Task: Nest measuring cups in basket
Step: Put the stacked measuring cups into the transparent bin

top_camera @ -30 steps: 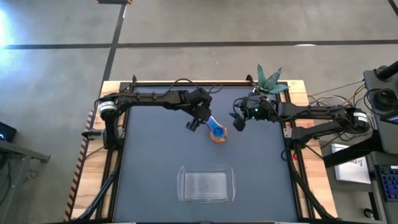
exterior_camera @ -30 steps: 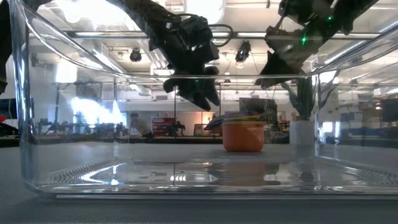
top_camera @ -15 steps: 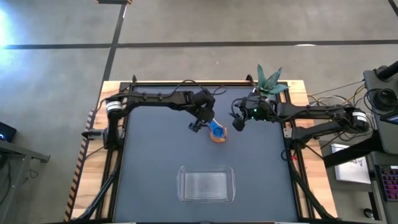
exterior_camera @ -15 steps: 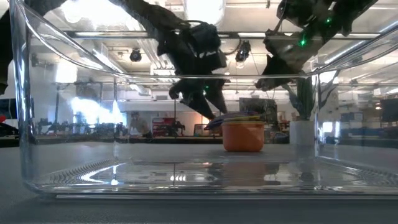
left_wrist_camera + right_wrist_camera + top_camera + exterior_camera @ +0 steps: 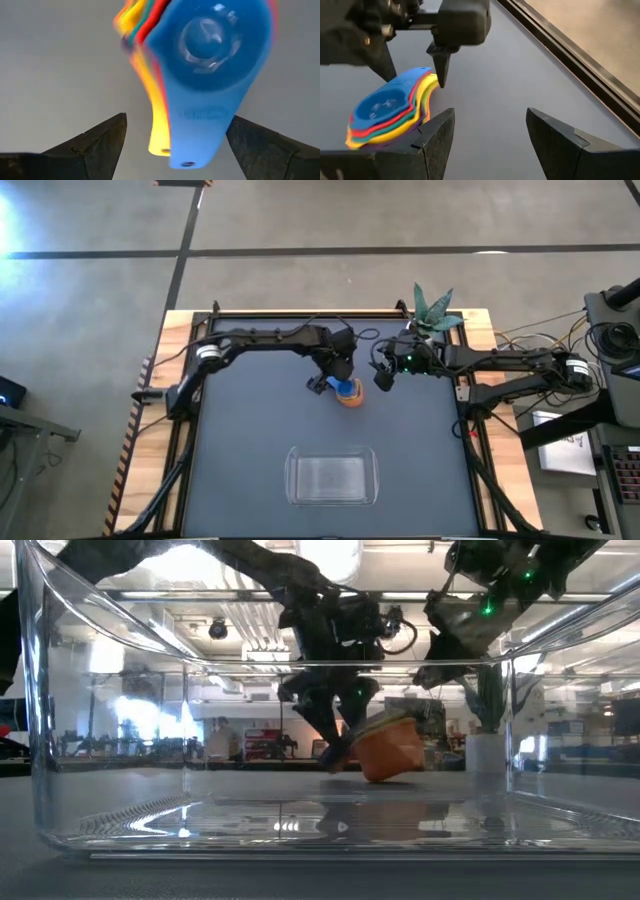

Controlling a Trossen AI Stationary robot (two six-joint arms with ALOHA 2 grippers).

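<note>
Looking straight down, I see the nested stack of coloured plastic measuring cups [image 5: 350,391] mid-table, well short of the clear rectangular plastic basket [image 5: 330,477], with my left gripper [image 5: 334,383] over its handles. Only the low view shows the orange bottom cup [image 5: 392,751] tipped off level. My left wrist camera shows wide-spread fingers [image 5: 100,140] flanking the blue handle [image 5: 200,127], the right-hand one apparently touching its edge. My right gripper [image 5: 383,373] hovers beside the stack, fingers spread.
</note>
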